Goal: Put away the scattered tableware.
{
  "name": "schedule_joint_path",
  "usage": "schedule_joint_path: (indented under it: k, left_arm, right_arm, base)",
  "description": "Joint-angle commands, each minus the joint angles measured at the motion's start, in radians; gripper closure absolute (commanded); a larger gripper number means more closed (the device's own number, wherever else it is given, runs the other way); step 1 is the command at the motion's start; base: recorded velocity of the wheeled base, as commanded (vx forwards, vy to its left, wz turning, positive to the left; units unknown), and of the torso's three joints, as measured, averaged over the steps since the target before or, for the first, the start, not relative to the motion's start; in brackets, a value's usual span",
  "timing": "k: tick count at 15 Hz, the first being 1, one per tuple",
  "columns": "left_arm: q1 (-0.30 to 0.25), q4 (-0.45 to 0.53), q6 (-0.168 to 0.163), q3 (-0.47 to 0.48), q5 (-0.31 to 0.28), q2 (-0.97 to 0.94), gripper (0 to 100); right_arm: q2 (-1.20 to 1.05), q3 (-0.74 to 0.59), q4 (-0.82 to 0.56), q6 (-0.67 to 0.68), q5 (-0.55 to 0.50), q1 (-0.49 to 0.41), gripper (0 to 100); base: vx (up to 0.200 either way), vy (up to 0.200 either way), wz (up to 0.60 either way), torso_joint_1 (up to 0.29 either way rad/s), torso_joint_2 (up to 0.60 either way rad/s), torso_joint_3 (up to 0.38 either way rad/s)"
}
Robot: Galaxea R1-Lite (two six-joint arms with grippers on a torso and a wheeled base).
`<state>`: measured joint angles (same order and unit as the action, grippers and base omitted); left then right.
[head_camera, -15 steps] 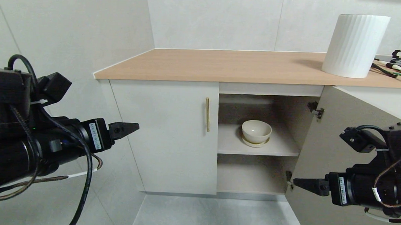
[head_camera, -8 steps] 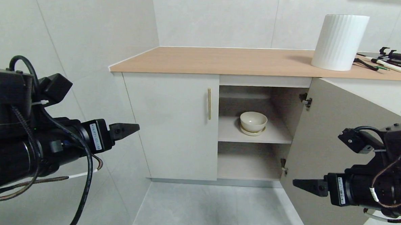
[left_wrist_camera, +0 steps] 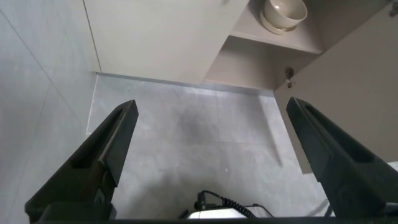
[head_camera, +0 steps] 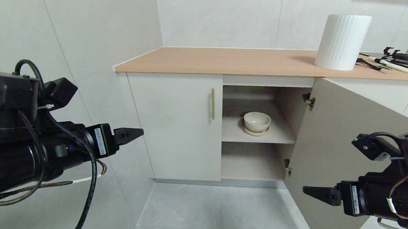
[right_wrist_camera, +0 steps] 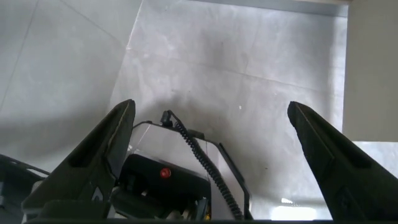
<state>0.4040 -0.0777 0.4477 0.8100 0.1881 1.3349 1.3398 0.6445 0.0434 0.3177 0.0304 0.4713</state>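
Observation:
A cream bowl (head_camera: 257, 121) sits on a small plate (head_camera: 255, 132) on the upper shelf of the open cabinet; the bowl (left_wrist_camera: 285, 12) also appears in the left wrist view. My left gripper (head_camera: 130, 134) hangs at the left, well short of the cabinet, open and empty (left_wrist_camera: 211, 149). My right gripper (head_camera: 316, 193) hangs low at the right, in front of the open cabinet door (head_camera: 330, 147), open and empty (right_wrist_camera: 211, 149).
The left cabinet door (head_camera: 176, 127) with a brass handle (head_camera: 212, 104) is closed. On the wooden counter (head_camera: 227, 60) stand a white ribbed cylinder (head_camera: 341, 41) and utensils (head_camera: 392, 65) beside a stove burner (head_camera: 404, 56). Grey tiled floor (head_camera: 220, 208) lies below.
The whole head view has shifted: the cabinet now looks farther away and more of the floor shows. Both grippers sit slightly lower in the picture, still open.

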Motion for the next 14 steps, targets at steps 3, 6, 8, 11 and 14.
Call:
schedule_joint_path:
  k: [3, 6, 8, 11, 14]
  left_arm:
    - [0.001, -0.001, 0.000, -0.002, 0.002, 0.020, 0]
    - [0.001, -0.001, 0.000, -0.002, 0.004, 0.026, 0]
    - [0.001, -0.001, 0.000, -0.002, 0.002, 0.027, 0]
    - [0.001, -0.001, 0.000, -0.002, 0.002, 0.027, 0]
    - [0.001, -0.001, 0.000, -0.003, 0.001, 0.029, 0]
  right_arm:
    - [-0.053, -0.029, -0.005, 0.000, -0.006, -0.002, 0]
    - [-0.041, -0.028, -0.011, -0.003, -0.033, -0.010, 0]
    - [-0.014, -0.029, -0.019, -0.003, -0.058, -0.019, 0]
    - [-0.004, -0.028, -0.031, -0.005, -0.064, -0.023, 0]
    - [-0.004, 0.026, -0.180, -0.006, -0.066, -0.028, 0]
  base:
    - [0.000, -0.067, 0.00, 0.001, 0.00, -0.002]
    - [0.000, -0.200, 0.00, -0.001, 0.00, 0.002]
    - [0.000, -0.200, 0.00, 0.012, 0.00, -0.002]
    - [0.000, -0.200, 0.00, 0.002, 0.00, 0.005]
    - [0.000, -0.200, 0.00, 0.005, 0.00, 0.007]
